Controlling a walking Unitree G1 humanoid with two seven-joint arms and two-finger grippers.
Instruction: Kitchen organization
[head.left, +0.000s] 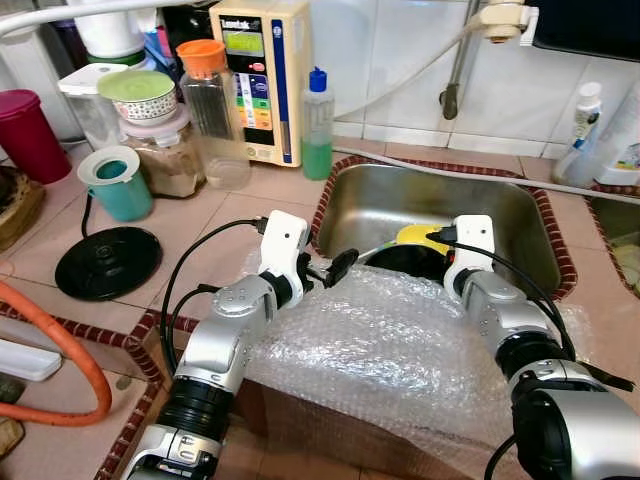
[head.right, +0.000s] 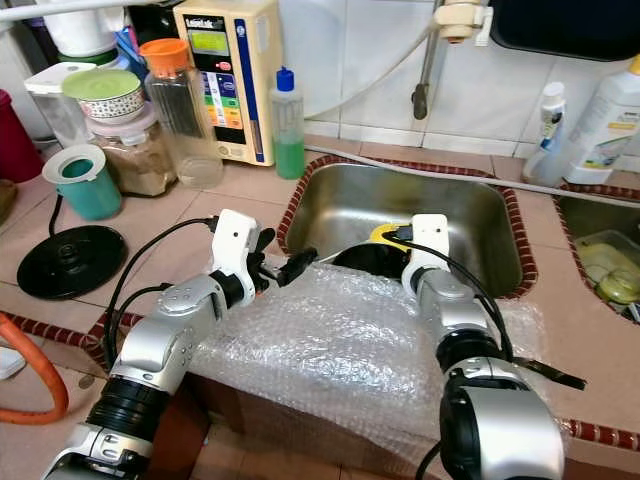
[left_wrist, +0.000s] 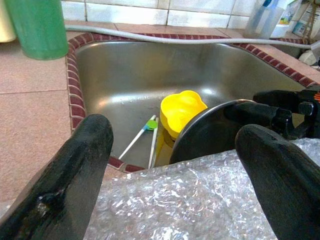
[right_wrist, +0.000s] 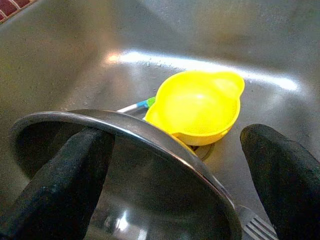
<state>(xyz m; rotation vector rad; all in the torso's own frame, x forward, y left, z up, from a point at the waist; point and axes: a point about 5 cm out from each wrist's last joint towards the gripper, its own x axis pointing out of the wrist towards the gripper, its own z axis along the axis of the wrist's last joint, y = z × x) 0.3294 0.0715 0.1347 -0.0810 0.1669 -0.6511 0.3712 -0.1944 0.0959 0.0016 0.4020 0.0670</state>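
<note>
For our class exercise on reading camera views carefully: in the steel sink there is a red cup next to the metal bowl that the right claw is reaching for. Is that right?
One detail is wrong: the cup is yellow, not red. The right wrist view shows it plainly, in the steel sink just beyond the metal bowl, with the right claw open around the bowl's rim.

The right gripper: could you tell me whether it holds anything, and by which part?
Its jaws straddle the rim of the steel bowl in the sink; a firm grip cannot be told.
</note>
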